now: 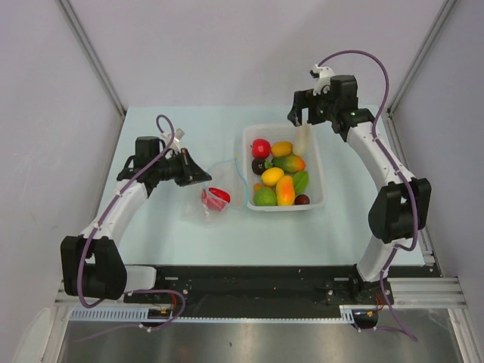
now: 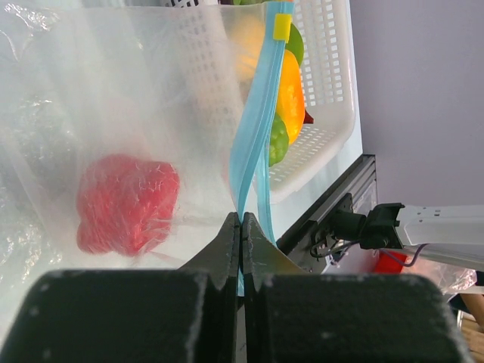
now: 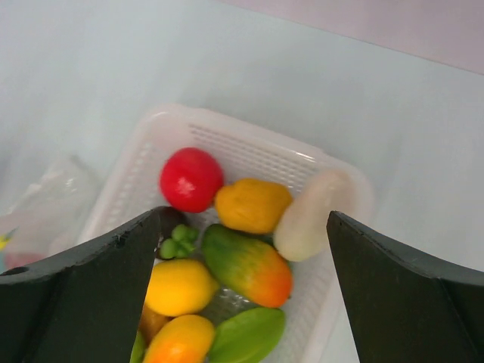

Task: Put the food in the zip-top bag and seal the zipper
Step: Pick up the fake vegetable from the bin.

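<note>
The clear zip-top bag (image 1: 227,175) lies left of the white basket (image 1: 321,198), with one red food piece (image 1: 215,198) inside it. My left gripper (image 1: 203,178) is shut on the bag's teal-blue zipper (image 2: 257,128), pinching the strip at its fingertips (image 2: 241,227). The red piece (image 2: 125,203) shows through the plastic to the left. A yellow slider (image 2: 281,26) sits at the zipper's far end. My right gripper (image 1: 304,117) hangs open above the basket's far end (image 3: 227,125), nothing between its fingers (image 3: 248,218). Below lie several foods: a red one (image 3: 190,178), a white one (image 3: 310,215), and yellow and green ones.
The basket wall (image 2: 325,91) stands just right of the bag's mouth. Grey enclosure walls with metal posts (image 1: 91,57) close in the table on left, right and back. A black rail (image 1: 249,283) runs along the near edge between the arm bases.
</note>
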### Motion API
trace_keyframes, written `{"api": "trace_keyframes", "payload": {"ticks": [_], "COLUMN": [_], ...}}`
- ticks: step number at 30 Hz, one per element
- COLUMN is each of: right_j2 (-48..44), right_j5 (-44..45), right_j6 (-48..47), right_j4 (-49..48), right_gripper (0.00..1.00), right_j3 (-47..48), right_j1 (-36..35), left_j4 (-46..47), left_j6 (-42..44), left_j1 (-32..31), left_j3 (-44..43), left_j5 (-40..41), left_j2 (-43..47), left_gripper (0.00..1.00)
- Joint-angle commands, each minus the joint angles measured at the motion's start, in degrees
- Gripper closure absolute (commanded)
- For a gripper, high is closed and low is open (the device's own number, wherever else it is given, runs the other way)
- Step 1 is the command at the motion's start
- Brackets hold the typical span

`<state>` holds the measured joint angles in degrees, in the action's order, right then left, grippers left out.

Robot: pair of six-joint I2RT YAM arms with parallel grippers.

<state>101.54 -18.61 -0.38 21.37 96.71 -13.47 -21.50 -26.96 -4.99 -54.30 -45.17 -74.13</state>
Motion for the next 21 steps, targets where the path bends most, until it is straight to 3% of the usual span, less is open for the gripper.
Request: {"api": "trace_keyframes", "payload": {"ticks": [1, 10, 21], "right_j2": [3.4, 9.5, 14.9], "right_j5": [9.3, 16.6, 17.4], "right_j6": [0.0, 4.5, 3.6], "right_j4": [0.8, -4.1, -6.9], "right_gripper": [0.06, 0.18, 0.18], "right_j3": [3.3, 2.8, 3.1], "right_j1": [0.7, 0.6, -0.1], "left_j4": [0.8, 0.4, 0.2], "left_j6": [0.3, 0.9, 1.4], "left_j1": [0.2, 0.2, 0.2], "left_j3": [-1.8, -1.9, -1.9], "left_j5": [0.1, 0.7, 0.6], "left_j2": [0.5, 0.0, -0.5], "left_gripper": [1.0, 1.0, 1.0]}}
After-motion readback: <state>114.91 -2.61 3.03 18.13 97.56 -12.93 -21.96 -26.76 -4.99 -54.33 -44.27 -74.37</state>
